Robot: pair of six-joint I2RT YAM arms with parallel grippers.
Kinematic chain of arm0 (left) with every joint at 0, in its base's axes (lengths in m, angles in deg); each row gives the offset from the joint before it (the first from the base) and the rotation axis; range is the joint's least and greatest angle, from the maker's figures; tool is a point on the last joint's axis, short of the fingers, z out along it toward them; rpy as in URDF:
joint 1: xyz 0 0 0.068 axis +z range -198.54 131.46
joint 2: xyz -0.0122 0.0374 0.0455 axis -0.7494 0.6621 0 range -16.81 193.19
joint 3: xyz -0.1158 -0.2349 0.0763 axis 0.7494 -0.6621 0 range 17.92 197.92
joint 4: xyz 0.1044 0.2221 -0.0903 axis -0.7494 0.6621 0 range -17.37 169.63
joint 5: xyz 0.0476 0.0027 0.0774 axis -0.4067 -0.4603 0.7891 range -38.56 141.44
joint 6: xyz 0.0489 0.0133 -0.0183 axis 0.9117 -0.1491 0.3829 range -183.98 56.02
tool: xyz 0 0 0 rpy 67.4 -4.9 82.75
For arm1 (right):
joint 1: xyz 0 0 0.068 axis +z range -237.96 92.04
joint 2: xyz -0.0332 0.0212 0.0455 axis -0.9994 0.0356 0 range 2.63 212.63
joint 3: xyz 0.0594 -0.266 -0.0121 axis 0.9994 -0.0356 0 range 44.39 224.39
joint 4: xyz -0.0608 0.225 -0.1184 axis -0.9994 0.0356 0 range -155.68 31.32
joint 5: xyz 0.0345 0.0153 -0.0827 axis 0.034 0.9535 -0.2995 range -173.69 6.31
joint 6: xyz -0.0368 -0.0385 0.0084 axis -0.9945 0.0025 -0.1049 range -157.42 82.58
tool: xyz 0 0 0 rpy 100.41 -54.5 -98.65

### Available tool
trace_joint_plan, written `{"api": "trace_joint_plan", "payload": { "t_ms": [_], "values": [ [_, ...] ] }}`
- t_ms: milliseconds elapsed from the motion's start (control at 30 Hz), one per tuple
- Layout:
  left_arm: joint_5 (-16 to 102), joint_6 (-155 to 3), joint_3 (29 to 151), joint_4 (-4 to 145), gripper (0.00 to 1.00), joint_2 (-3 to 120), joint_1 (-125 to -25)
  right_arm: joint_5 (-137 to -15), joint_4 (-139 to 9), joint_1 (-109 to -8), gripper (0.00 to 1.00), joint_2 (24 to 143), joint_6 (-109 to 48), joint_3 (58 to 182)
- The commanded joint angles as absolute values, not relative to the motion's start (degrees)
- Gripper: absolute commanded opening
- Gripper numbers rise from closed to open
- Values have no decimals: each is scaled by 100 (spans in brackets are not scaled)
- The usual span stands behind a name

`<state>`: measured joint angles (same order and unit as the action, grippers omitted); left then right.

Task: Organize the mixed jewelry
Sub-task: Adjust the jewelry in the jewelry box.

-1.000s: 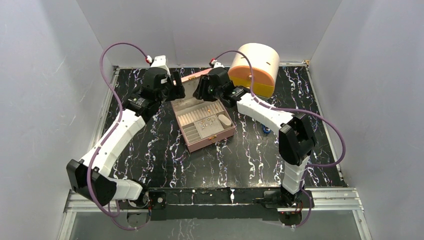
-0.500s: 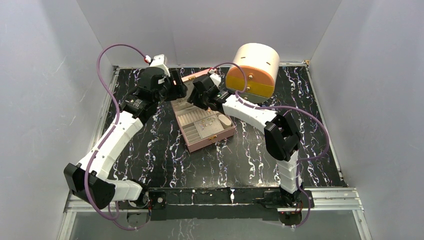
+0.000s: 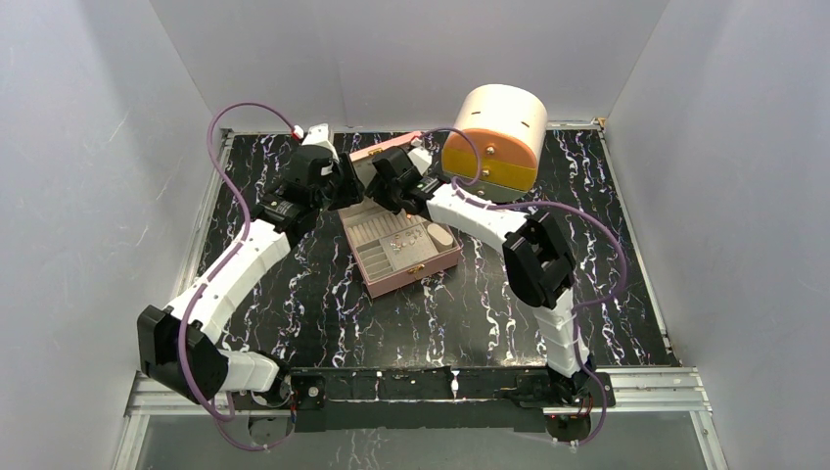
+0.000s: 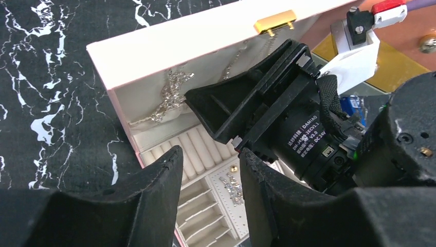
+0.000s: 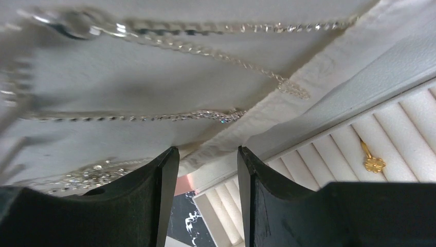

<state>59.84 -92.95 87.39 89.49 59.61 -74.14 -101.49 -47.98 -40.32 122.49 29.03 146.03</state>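
The pink box [image 3: 416,271] lies open mid-table, its lid [image 3: 376,152] standing up at the back. Some of the mixed jewelry [image 3: 403,241] glints on the cream tray: in the left wrist view, silvery pieces [image 4: 234,189] and a gold bead [image 4: 234,168]. Silver chains [image 5: 180,45] hang inside the lid, and a gold earring [image 5: 371,162] lies on the ring rolls. My left gripper [image 4: 211,154] hovers over the tray's back left, open and holding nothing. My right gripper [image 5: 208,152] is open, its tips just under the lid's pocket edge [image 5: 288,98]. The two grippers nearly meet.
A cream-and-orange round-topped case [image 3: 494,137] stands at the back right. A pale oval object [image 3: 440,235] lies in the tray's right compartment. A blue item [image 4: 355,103] shows beyond the right wrist. Grey walls enclose the black marbled table [image 3: 294,284].
The right gripper has come down and turned. The left gripper has moved right, closer to it. The right elbow has shifted left.
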Motion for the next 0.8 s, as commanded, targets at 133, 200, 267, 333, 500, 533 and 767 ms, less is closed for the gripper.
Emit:
{"api": "trace_joint_plan", "payload": {
  "t_ms": [133, 200, 267, 333, 500, 533, 767],
  "values": [
    [6475, -8820, 8397, 8005, 43, 5985, -7403, -10206, -4588, -4050, 50, 12583, 3152, 15086],
    [6562, -8811, 8374, 7923, 42, 6076, -7403, -10194, -4493, -4052, 44, 12566, 3187, 14989],
    [6587, -8821, 8331, 7773, 39, 6149, -7403, -10173, -4536, -4051, 38, 12433, 3228, 14762],
    [6633, -8824, 8255, 7622, 37, 6215, -7403, -10124, -4754, -4051, 29, 12233, 3186, 14436],
    [6536, -8712, 8233, 7446, 36, 6499, -7403, -9909, -4981, -4085, 16, 11946, 3016, 14035],
    [6537, -8710, 8211, 7371, 36, 6535, -7404, -9841, -5090, -4098, 15, 11886, 2962, 13936],
    [6967, -8715, 8198, 7289, 36, 6754, -7403, -9512, -5976, -4094, 9, 11395, 2495, 13154]
  ]
}}
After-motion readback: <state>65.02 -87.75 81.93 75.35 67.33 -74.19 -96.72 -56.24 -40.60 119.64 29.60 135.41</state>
